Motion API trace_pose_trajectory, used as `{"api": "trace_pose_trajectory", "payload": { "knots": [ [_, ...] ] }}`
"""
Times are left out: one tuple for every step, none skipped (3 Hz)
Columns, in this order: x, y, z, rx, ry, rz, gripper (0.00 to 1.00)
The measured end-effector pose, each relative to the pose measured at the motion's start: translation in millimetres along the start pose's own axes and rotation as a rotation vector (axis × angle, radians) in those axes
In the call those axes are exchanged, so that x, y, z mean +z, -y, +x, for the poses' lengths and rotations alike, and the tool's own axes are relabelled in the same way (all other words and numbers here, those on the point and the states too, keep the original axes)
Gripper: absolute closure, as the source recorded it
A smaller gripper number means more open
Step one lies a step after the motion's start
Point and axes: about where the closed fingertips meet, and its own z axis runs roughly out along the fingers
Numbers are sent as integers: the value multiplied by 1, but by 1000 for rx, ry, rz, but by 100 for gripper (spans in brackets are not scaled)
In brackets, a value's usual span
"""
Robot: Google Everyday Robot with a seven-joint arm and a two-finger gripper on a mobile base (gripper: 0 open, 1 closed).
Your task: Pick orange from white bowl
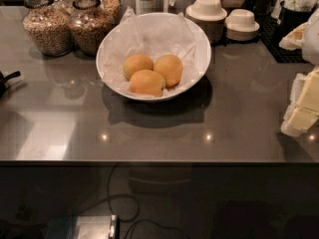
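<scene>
Cables (107,188) trail below the table (60,128); its white bowl (198,76) holds the orange (168,69) and two others (137,64). Far right hangs the gripper (301,106), wide open.

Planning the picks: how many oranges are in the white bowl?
3 oranges in the white bowl: back left, back right, front; paper may hide more. The gripper is at the right edge.

surface (239,118): grey, glossy | grain jar (47,29) and second grain jar (89,31) are set side by side, back left | cream bowl stack (207,14) and lower stack (241,25) are placed back right | yellow gripper fingers are seen at right edge
</scene>
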Motion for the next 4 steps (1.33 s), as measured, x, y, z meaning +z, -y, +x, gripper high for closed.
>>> {"api": "trace_pose_trajectory", "payload": {
  "knots": [
    [0, 0, 0, 0, 0, 0, 0],
    [0, 1, -9, -22, 21, 7, 0],
    [5, -3, -49, -134, 102, 1, 0],
    [13, -7, -89, -238, 181, -17, 0]
  ]
}}
